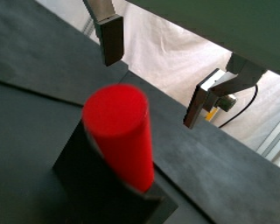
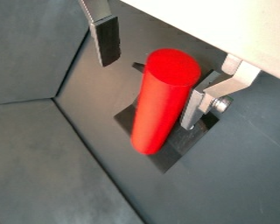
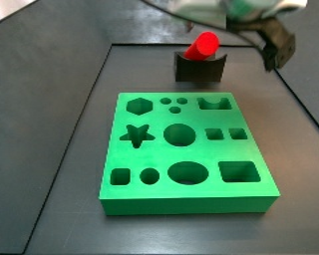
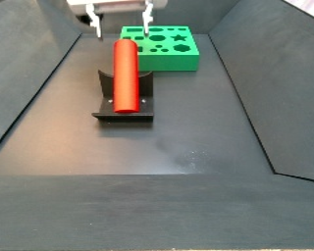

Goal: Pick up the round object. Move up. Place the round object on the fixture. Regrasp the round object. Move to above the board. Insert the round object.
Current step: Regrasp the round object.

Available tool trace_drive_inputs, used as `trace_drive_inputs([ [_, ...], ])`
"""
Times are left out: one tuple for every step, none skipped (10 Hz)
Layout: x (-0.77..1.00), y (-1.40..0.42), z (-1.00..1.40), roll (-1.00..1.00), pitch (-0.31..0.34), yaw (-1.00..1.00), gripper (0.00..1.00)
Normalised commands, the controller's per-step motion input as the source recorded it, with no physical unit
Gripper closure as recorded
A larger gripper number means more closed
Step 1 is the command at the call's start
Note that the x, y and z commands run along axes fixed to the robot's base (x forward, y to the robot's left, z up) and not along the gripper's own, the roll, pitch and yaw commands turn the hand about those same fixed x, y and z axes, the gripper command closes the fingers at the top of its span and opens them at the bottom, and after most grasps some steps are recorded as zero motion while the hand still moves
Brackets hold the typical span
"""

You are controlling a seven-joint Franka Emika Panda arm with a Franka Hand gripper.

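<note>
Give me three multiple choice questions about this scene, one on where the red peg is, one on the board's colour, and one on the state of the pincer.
1. Where is the red peg?
A. On the fixture
B. In a board hole
C. On the bare floor

2. What colour is the board?
A. Blue
B. Green
C. Yellow

3. How is the pincer?
A. Shut on the peg
B. Open above the peg
C. Shut on the board

Key: 1 A, the red peg rests on the fixture. 2 B, the board is bright green. 3 B, the pincer hangs over the peg's far end, fingers apart and touching nothing.
</note>
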Motion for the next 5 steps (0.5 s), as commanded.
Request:
trace_drive_inputs([
  [0.08, 0.02, -0.83, 0.07, -0.088, -0.06, 0.00],
  [0.07, 0.01, -0.66, 0.07, -0.067, -0.06, 0.00],
  [0.06, 0.00, -0.43, 0.07, -0.034, -0.07, 0.00],
  [0.06, 0.00, -0.21, 0.06, -0.005, -0.05, 0.00],
  [0.00, 0.00, 0.00, 0.00, 0.000, 0.00, 1.00],
])
